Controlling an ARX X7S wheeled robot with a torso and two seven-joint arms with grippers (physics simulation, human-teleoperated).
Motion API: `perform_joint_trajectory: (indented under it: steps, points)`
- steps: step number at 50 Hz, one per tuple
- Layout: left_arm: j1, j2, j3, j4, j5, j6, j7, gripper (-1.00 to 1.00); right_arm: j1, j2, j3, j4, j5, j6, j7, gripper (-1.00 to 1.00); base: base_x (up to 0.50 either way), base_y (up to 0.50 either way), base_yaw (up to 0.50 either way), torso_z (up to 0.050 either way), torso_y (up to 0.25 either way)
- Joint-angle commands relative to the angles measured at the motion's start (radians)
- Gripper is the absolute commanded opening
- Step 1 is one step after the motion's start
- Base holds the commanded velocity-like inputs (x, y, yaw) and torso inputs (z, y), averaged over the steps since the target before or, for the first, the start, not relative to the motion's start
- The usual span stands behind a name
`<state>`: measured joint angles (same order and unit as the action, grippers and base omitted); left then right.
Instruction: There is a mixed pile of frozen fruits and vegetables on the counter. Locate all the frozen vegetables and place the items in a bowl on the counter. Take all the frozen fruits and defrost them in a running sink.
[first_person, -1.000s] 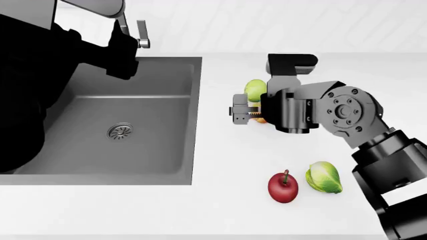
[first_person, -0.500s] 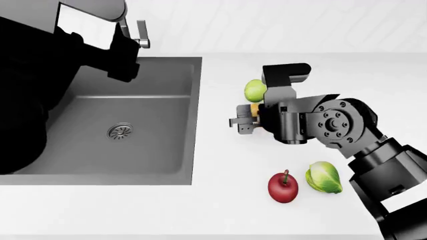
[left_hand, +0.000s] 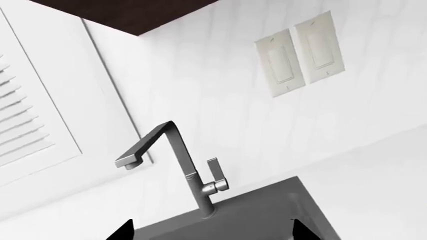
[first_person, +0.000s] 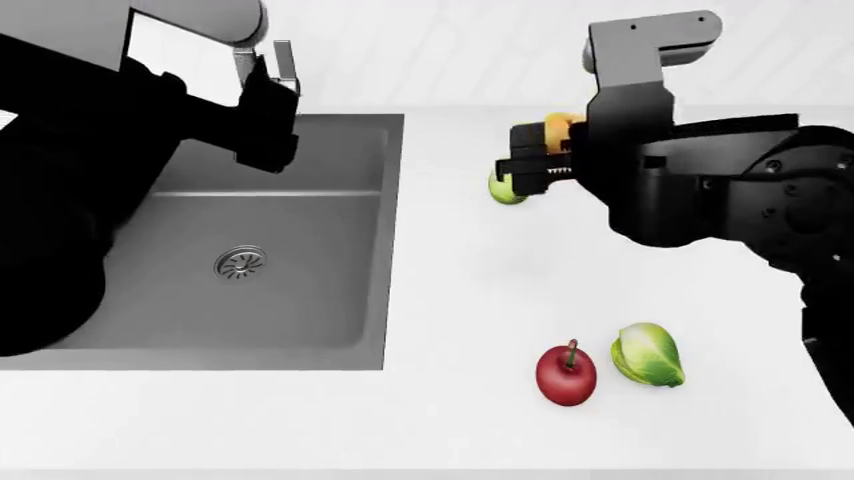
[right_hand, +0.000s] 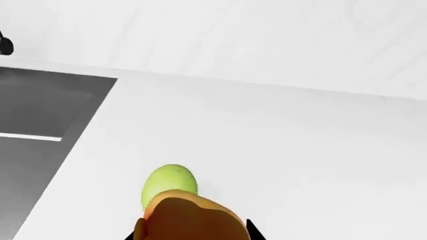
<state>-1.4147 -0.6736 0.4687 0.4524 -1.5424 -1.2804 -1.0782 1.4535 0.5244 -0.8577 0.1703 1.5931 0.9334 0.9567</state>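
Note:
My right gripper (first_person: 541, 150) is shut on the orange apricot-like ball (first_person: 562, 128) and holds it above the white counter (first_person: 467, 300); the ball fills the near part of the right wrist view (right_hand: 190, 220). The smooth green ball (first_person: 506, 190) lies on the counter below it, also in the right wrist view (right_hand: 169, 183). The red cherry (first_person: 566, 373) and the leafy sprout (first_person: 647, 355) lie near the front. The dark grey sink (first_person: 240, 250) is at left with its faucet (left_hand: 175, 160). My left gripper (left_hand: 210, 235) is open near the faucet. The bowl is out of view.
The sink's round drain (first_person: 240, 262) sits mid-basin. A plain wall with two light switches (left_hand: 303, 55) stands behind the faucet. A louvred window shutter (left_hand: 27, 125) is beside it. The left arm (first_person: 80, 150) hangs over the sink's far left side.
My right gripper has risen from the counter with the orange ball in it, moving up and toward the back. The green ball stays on the counter. The left arm shifted slightly.

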Motion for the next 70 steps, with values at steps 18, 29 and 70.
perform_joint_trajectory:
  steps: [18, 29, 70]
  points:
    - [0.01, 0.155, -0.032, -0.106, -0.161, 0.115, 0.154, 1.0, 0.349, 0.17, 0.129, -0.246, 0.418, 0.16, 0.395, -1.0, 0.0, 0.0, 0.0, 0.0, 0.0]
    - [0.042, 0.189, -0.011, -0.156, -0.209, 0.115, 0.245, 1.0, 0.509, 0.231, 0.097, -0.251, 0.594, 0.206, 0.541, -1.0, 0.0, 0.0, 0.0, 0.0, 0.0]
    - [0.113, 0.257, 0.128, -0.126, -0.497, 0.015, 0.383, 1.0, 0.613, 0.335, -0.007, -0.276, 0.663, 0.199, 0.575, -1.0, 0.0, 0.0, 0.0, 0.0, 0.0]
